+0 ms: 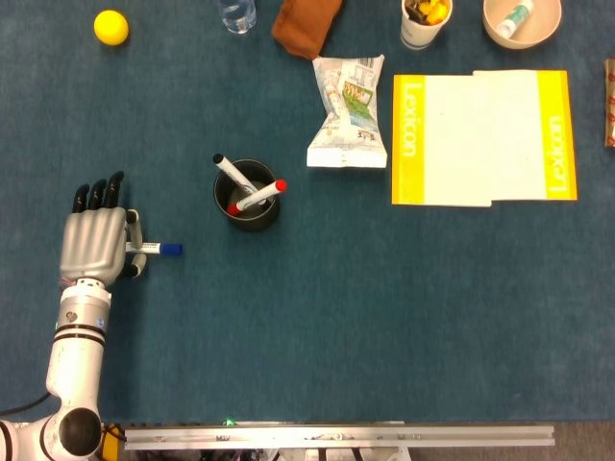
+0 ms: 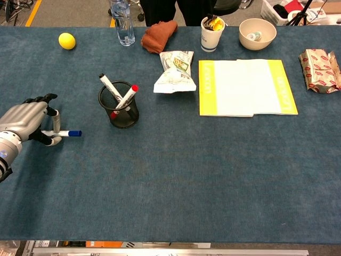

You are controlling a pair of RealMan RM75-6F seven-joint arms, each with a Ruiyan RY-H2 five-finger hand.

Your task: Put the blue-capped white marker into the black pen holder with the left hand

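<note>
Left robot hand [image 1: 94, 245] pinching marker [image 1: 154, 249] by its white end, low over the desk [image 1: 384, 317], other fingers spread. Long axis level, blue cap toward holder [image 1: 248, 197], up and right. Right robot hand out of view.

You have three markers: one blue-capped marker [image 1: 157, 249] at the left of the frame and two markers [image 1: 252, 198] in the single black pen holder [image 1: 248, 213]. Along the top sit one yellow ball [image 1: 110, 27], one bottle [image 1: 237, 14], one brown cloth [image 1: 306, 23], one cup [image 1: 423, 23] and one bowl [image 1: 520, 23]; one snack bag [image 1: 348, 111] and two yellow-and-white books [image 1: 483, 137] lie below them.
</note>
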